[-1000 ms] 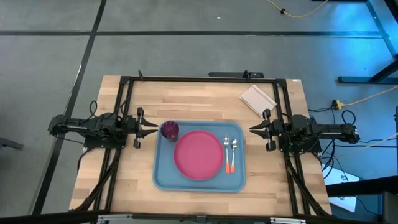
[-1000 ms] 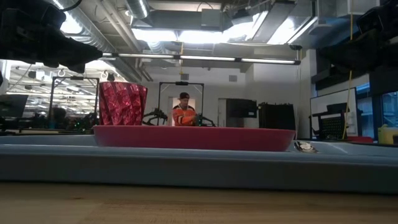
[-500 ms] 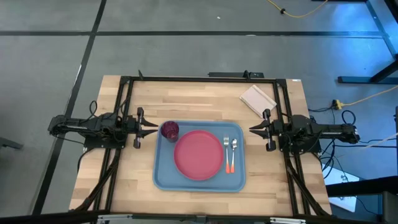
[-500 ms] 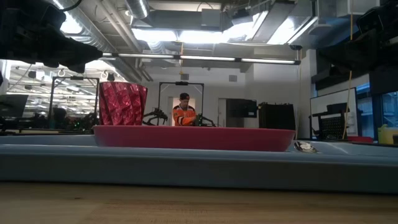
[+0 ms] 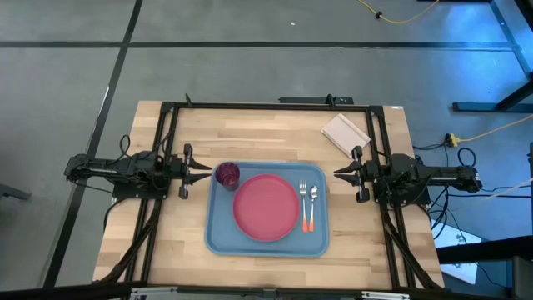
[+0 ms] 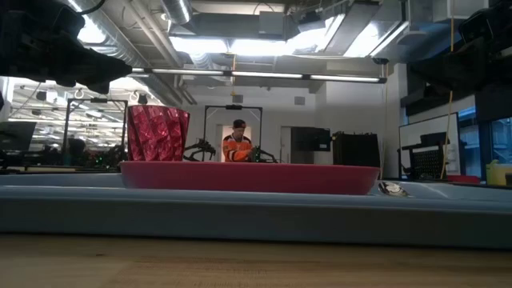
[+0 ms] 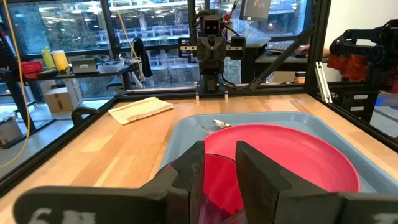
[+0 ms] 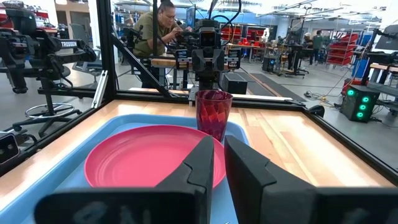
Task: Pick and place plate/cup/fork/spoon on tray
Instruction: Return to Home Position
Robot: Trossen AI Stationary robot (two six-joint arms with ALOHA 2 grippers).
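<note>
The light-blue tray (image 5: 215,242) lies at the table's middle. The pink-red plate (image 5: 266,207) rests flat on it. The dark red cup (image 5: 227,174) stands upright in the tray's far left corner. The fork (image 5: 303,193) and spoon (image 5: 314,196) lie side by side on the tray floor, right of the plate. My left gripper (image 5: 206,169) hovers at the tray's left edge by the cup, part open and empty. My right gripper (image 5: 337,174) hovers at the tray's right edge, part open and empty.
A pale beige pad (image 5: 345,133) lies at the table's far right. A dark frame (image 5: 266,106) runs around the table's edges. People show in the room beyond the table (image 6: 238,149). Bare wood lies on the tray's near and far sides.
</note>
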